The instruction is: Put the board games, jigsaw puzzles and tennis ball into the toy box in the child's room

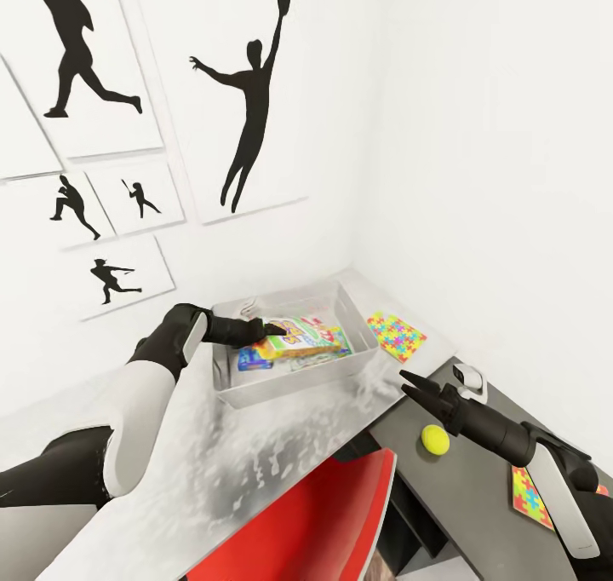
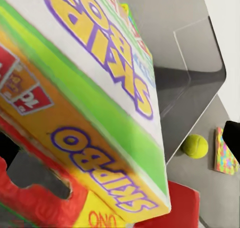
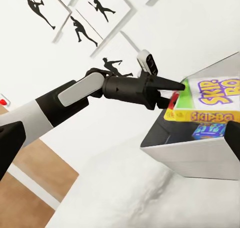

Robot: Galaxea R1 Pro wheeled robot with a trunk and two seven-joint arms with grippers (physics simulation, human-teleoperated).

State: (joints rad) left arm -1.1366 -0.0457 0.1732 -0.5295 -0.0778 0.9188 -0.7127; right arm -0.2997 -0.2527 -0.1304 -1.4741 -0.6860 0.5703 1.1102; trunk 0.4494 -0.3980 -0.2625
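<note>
My left gripper (image 1: 274, 330) (image 3: 170, 95) reaches over the near-left rim of the light-grey toy box (image 1: 362, 325) (image 3: 195, 155), shut on the edge of the green-yellow-red board game (image 1: 308, 336) (image 2: 100, 102) (image 3: 210, 100). That box lies tilted inside, on top of a blue board game (image 1: 252, 359) (image 3: 210, 130). One jigsaw puzzle (image 1: 396, 336) lies on the light table right of the toy box; another (image 1: 532, 496) (image 2: 225, 153) lies on the dark lower section. The tennis ball (image 1: 435, 439) (image 2: 194, 146) rests there too, just under my right gripper (image 1: 407, 383), which is open and empty.
A red chair (image 1: 315, 521) stands tucked against the table's front edge below the box. White walls meet in a corner right behind the toy box, with black silhouette pictures (image 1: 247, 95) on the left wall. The light-grey table top (image 1: 255, 453) stretches toward me.
</note>
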